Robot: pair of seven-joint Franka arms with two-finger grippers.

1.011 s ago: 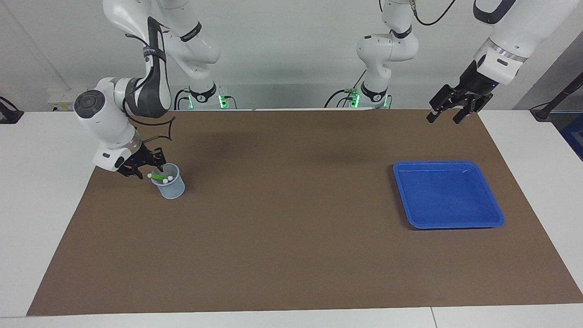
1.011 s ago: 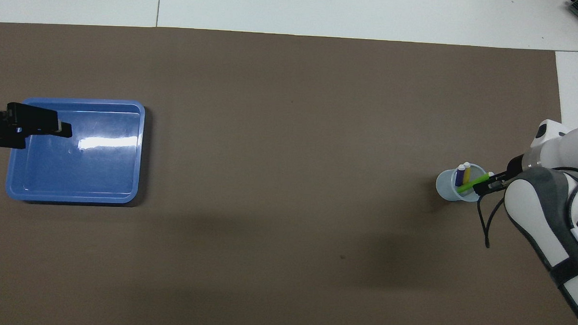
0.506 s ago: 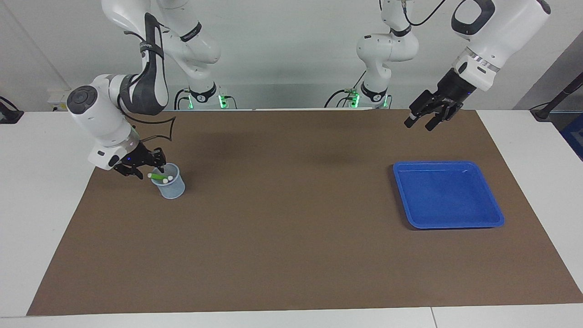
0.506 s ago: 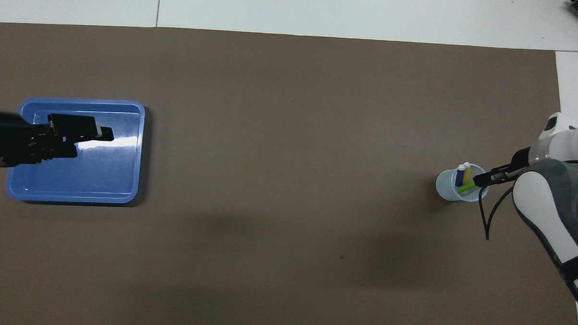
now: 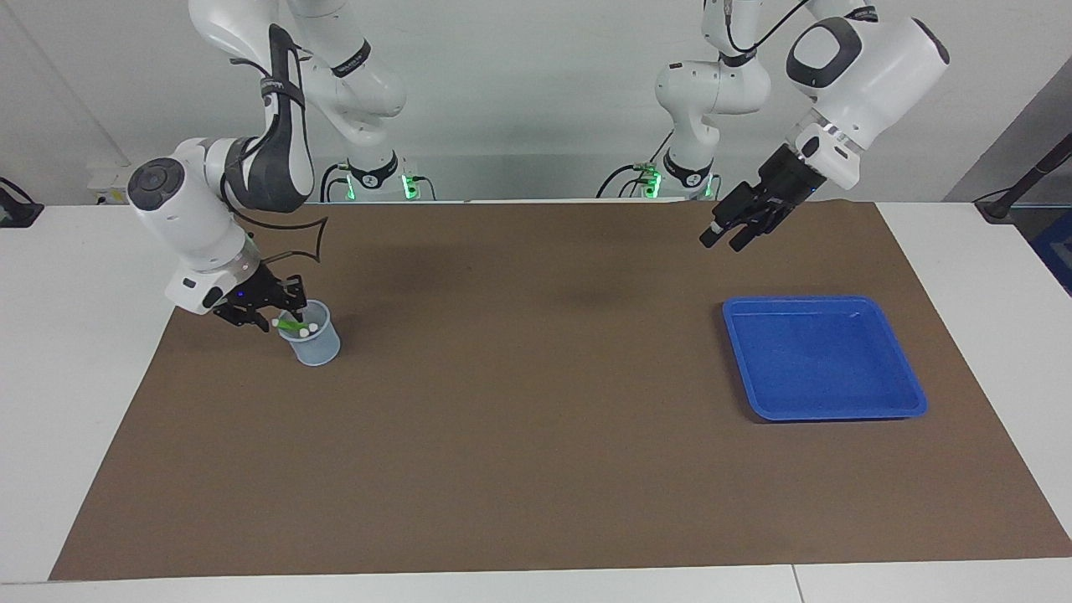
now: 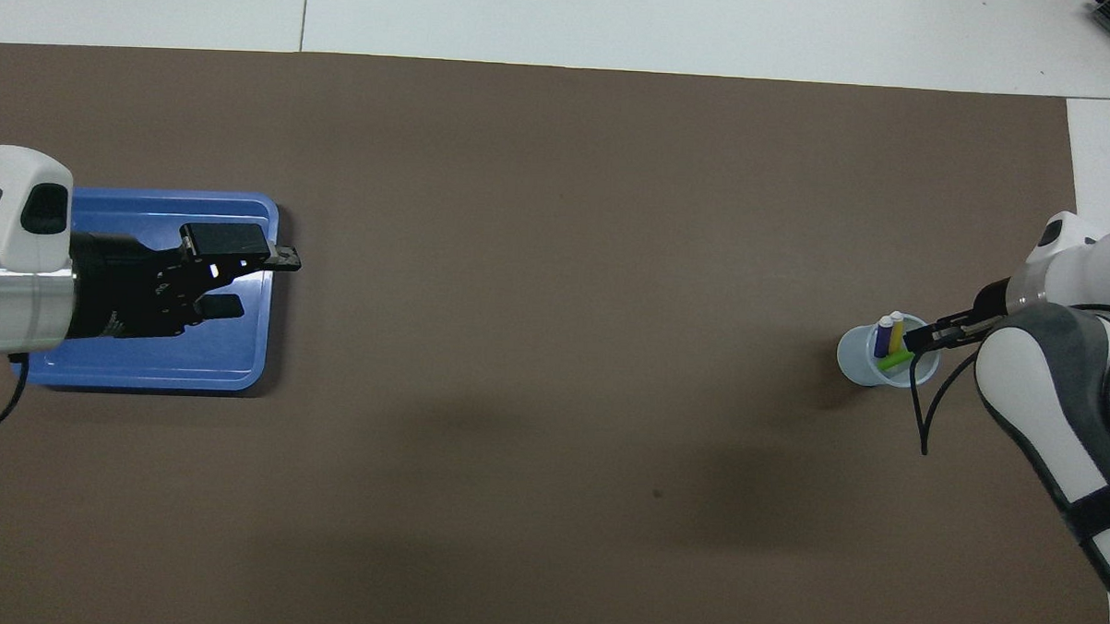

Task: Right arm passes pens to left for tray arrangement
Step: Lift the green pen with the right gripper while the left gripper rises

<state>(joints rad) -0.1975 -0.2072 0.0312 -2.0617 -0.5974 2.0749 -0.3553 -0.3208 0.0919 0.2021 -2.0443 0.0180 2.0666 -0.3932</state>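
Three pens stand in a small translucent cup [image 5: 318, 345] [image 6: 860, 364] at the right arm's end of the table. The green pen [image 5: 292, 324] [image 6: 895, 361] leans toward my right gripper, while the purple pen [image 6: 883, 339] and yellow pen [image 6: 897, 333] stand side by side. My right gripper [image 5: 283, 311] [image 6: 925, 340] sits at the cup's rim, by the green pen's upper end. The blue tray [image 5: 825, 360] [image 6: 147, 362] lies at the left arm's end and holds nothing. My left gripper [image 5: 722, 240] [image 6: 256, 283] hangs open in the air over the tray's edge that faces the table's middle.
A brown mat [image 5: 519, 402] covers most of the white table [image 5: 75, 335]. A black cable [image 5: 306, 239] loops off the right arm's wrist just above the cup.
The left arm has swung in from the table's end toward the middle, carrying its open gripper across the tray. The right gripper has shifted slightly at the cup's rim.
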